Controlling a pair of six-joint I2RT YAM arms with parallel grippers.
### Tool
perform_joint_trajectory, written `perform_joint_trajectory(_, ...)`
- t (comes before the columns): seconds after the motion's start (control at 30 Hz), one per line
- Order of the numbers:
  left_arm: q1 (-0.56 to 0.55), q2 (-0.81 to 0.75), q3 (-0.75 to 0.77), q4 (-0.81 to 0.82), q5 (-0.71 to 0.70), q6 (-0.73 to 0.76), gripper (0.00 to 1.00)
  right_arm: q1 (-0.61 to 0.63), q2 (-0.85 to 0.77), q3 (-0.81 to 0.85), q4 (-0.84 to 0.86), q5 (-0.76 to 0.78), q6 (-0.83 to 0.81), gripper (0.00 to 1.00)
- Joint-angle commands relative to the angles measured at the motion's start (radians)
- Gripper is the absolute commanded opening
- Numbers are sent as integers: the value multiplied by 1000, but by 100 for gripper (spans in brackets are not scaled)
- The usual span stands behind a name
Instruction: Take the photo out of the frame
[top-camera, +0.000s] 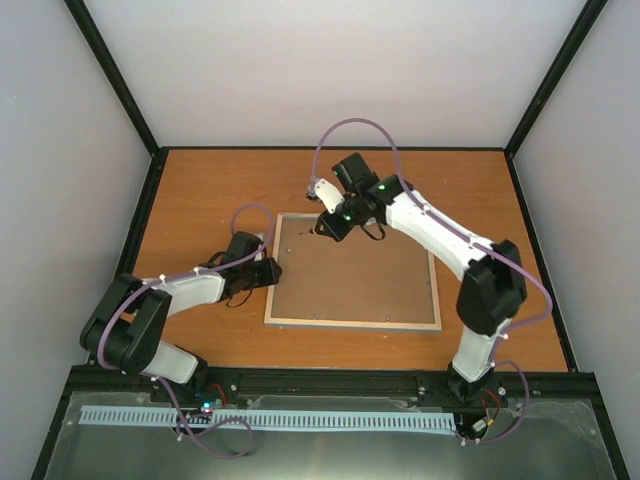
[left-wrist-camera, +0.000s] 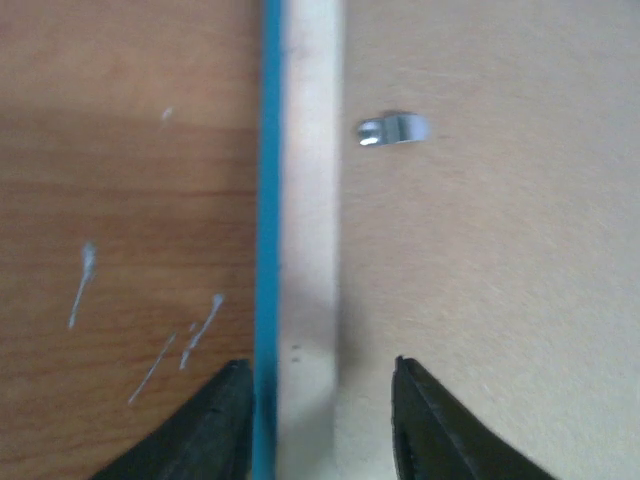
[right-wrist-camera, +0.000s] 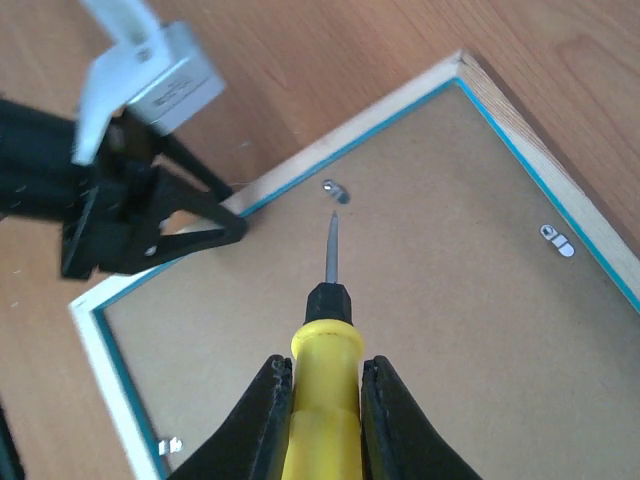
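With the frame (top-camera: 352, 323) face down, photo hidden under the backing board (top-camera: 350, 280), left gripper (left-wrist-camera: 320, 368) spread astride the rail, and right gripper (right-wrist-camera: 325, 375) pinching the screwdriver (right-wrist-camera: 325, 350), the blade can skid off the retaining tab (right-wrist-camera: 335, 190) and gouge the board if the frame shifts.

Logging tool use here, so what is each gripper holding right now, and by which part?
The right gripper holds a yellow-handled screwdriver by its handle. The left gripper holds nothing; its jaws stand apart astride the frame rim.
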Motion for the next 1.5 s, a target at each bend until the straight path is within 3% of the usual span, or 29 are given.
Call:
perform_joint_trajectory(0.0,-4,-84,95,-40,11,-25,45,1,-131,-109,1,-50,-123,3)
perform_joint_trajectory(0.2,-16,-234,82,-81,98,55,49,-12,-316,-297,-7,-12,-226,3)
perform_joint_trajectory(0.4,-86,-357,26,-224,77,6,49,-15,-461,-424,-63,-87,-321,3)
perform_joint_trajectory(0.43,-107,-380,15,-232,80,3,55,-15,-477,-443,-63,-86,-320,3)
perform_joint_trajectory(0.47,-133,-403,4,-238,83,-2,84,-14,-489,-459,-64,-90,-320,3)
perform_joint_trajectory(0.5,-156,-419,-2,-248,82,-11,98,-14,-500,-476,-68,-99,-321,3)
perform_joint_trajectory(0.53,-171,-432,-5,-262,86,-25,99,-15,-509,-491,-72,-114,-327,3)
perform_joint_trajectory(0.73,-226,-428,26,-371,62,-6,100,-14,-522,-548,-101,-149,-369,3)
perform_joint_trajectory(0.97,-228,-454,-29,-288,127,13,100,-14,-522,-573,-100,-151,-376,3)
perform_joint_trajectory(1.1,-228,-460,-9,-361,-64,-52,100,-14,-524,-589,-101,-152,-385,3)
perform_joint_trajectory(1.2,-226,-400,43,-532,-307,-237,100,-14,-524,-589,-104,-152,-392,3)
perform_joint_trajectory(1.33,-224,-291,121,-553,-281,-169,100,-14,-530,-594,-106,-147,-401,3)
perform_joint_trajectory(1.47,-223,-296,70,-423,-103,-96,77,-14,-529,-609,-100,-143,-404,3)
